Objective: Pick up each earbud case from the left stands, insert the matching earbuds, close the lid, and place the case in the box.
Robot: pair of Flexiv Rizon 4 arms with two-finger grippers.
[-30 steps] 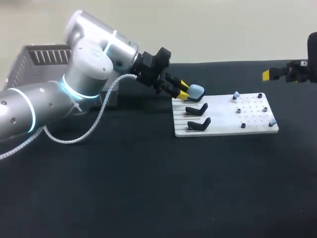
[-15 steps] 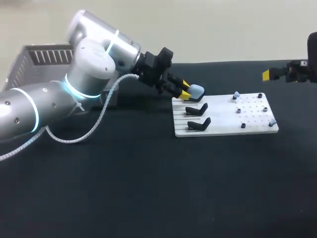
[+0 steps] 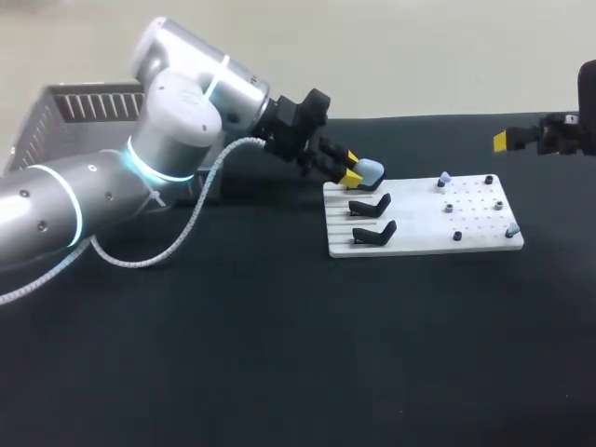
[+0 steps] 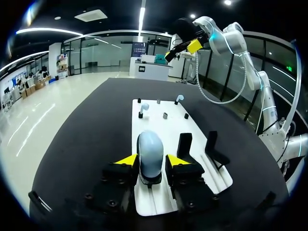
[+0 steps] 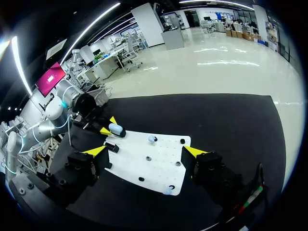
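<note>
A grey slatted box (image 3: 79,112) stands at the far left of the black surface (image 3: 279,354). The left arm (image 3: 177,112) comes in across it and partly hides it. The left claw (image 3: 350,169) sits at the far left corner of the white board (image 3: 419,223). Its yellow tips are drawn in close and press the two sides of the pale blue earbud case (image 3: 371,171). In the left wrist view the case stands upright between the fingers (image 4: 175,161), with its lower end on a black holder at the board's left end.

Just nearer on the board are two empty black stands (image 3: 371,204), one behind the other. Nothing lies between them and the case.

The right half of the board is dotted with small holes and short black pegs (image 3: 456,236). One pale blue earbud (image 3: 444,177) sits at its far edge and another (image 3: 511,229) at its near right corner.

The right claw (image 5: 144,151) hangs off past the board's right end, well apart from it. Its fingers are spread wide and hold nothing.
</note>
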